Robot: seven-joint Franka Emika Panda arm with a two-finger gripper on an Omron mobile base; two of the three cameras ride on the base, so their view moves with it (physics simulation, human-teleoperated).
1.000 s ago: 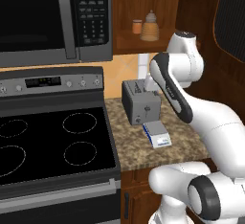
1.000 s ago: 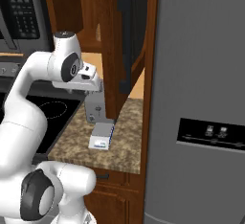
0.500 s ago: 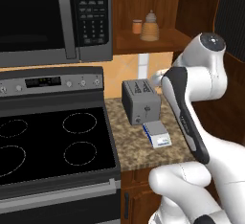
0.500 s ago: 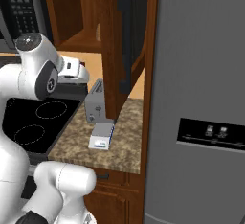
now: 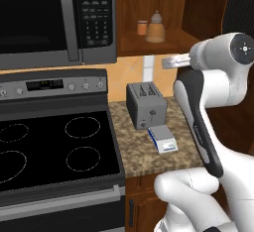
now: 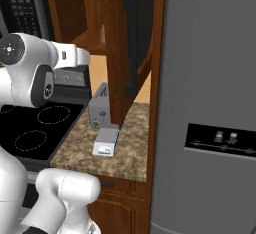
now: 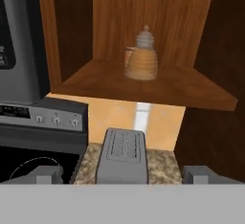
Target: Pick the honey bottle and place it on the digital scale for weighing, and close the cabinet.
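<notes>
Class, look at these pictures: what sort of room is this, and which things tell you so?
Most likely a home kitchen: a black stove under a microwave, a grey toaster on a speckled counter, and a refrigerator beside it.

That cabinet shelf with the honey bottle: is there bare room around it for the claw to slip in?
The shelf lies bare to the right of the honey bottle, out to the cabinet wall, and along its front edge. It is crowded just left of the bottle, where a small orange jar stands close beside it.
</notes>
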